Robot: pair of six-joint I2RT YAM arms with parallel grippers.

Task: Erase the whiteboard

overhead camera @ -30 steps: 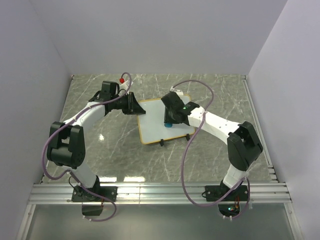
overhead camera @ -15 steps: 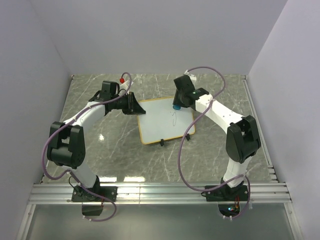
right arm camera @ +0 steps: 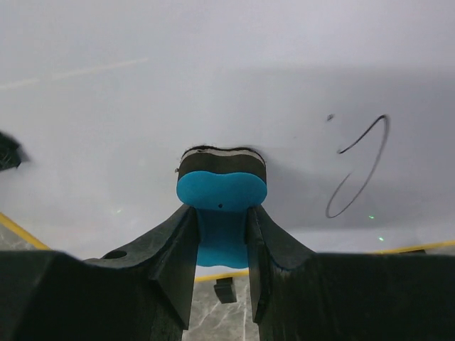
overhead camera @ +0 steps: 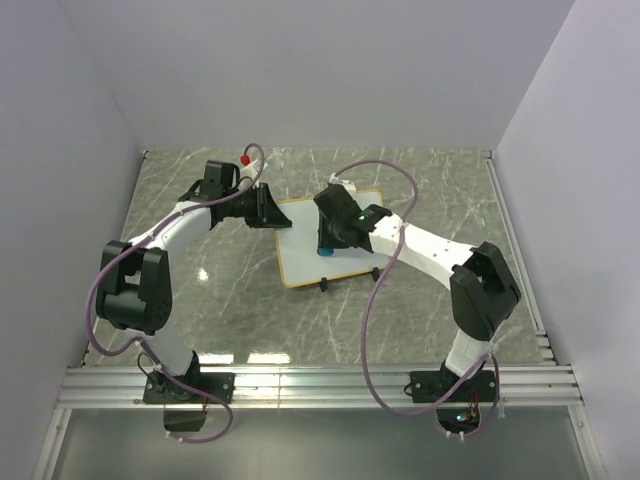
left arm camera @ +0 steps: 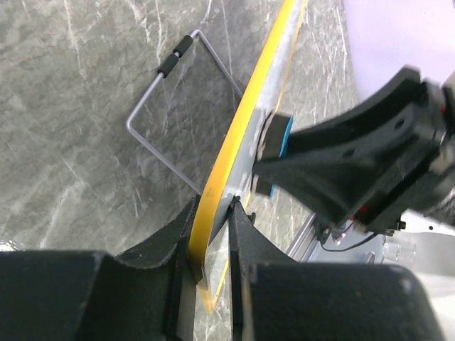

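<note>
Left arm [overhead camera: 165,235], right arm [overhead camera: 430,250]: white link shells, bulky black joint housings. A mauve-grey cable [overhead camera: 372,300] runs along each arm in loose loops. Black base plates [overhead camera: 185,388]. Small green light [overhead camera: 361,214] on the right wrist block, red knob [overhead camera: 245,159] by the left wrist. Left hand [left arm camera: 213,206] and right hand [right arm camera: 222,213]: matte black moulded fingers, thick at the root, curving in to narrow tips.

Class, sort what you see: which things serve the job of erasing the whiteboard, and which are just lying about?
In the job: whiteboard, blue eraser, right gripper holding it, left gripper clamping the board's edge, leftover pen stroke.

Lying about: nothing loose; the marble table merely underneath.
</note>
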